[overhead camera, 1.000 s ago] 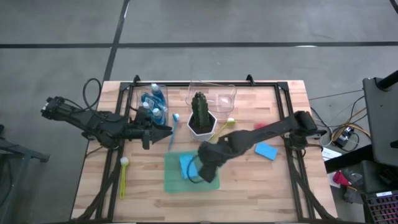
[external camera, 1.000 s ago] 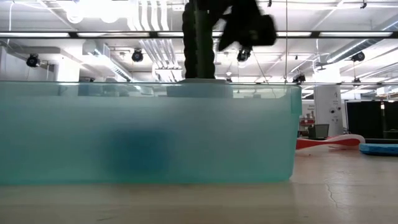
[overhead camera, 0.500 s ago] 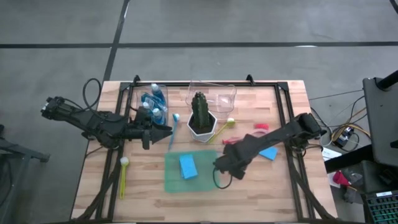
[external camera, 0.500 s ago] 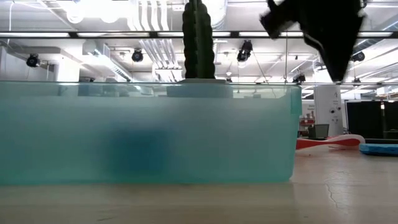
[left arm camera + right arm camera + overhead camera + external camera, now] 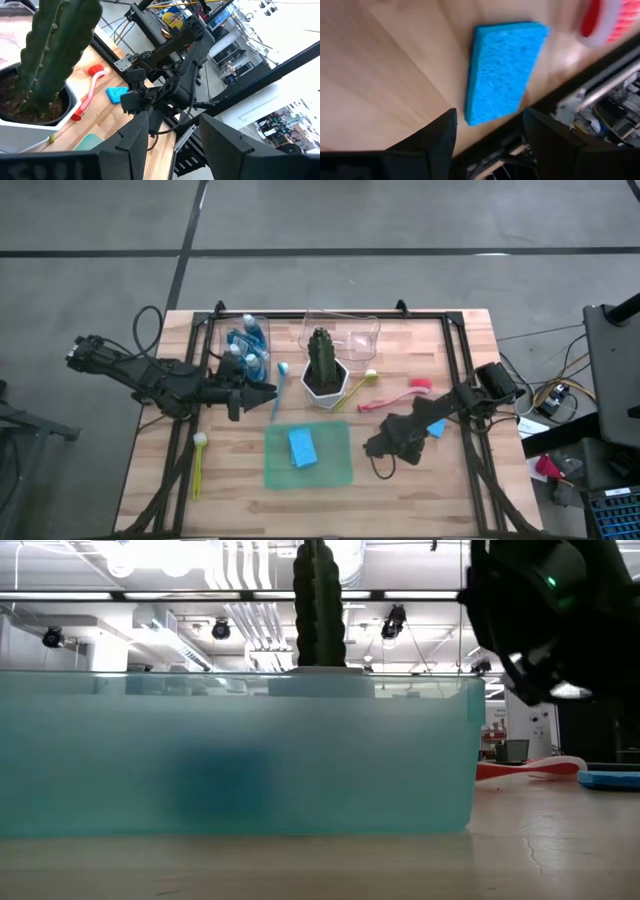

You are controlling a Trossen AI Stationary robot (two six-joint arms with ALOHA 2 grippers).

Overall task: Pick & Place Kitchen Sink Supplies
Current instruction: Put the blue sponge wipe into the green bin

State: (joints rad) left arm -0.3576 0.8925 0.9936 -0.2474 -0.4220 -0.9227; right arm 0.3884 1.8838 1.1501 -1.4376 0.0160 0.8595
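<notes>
We get even, soft light overhead, barely any shadows on the table (image 5: pixel 420 480). Ceiling lights glare in the low view (bin (image 5: pixel 235 755) up close is pure haze), and the sponge (image 5: pixel 502 70) looks smeared.

No legible txt, labels, brands, nos. or signs in any view. Soap bottles (image 5: pixel 249 340): no readable label from overhead. Sponge (image 5: pixel 503 70): plain blue face, no print. Cactus pot (image 5: pixel 323 388): blank white. Room bkgd in low and left wrist views: fixtures and equipment only, lettering too small/blurred to read.
</notes>
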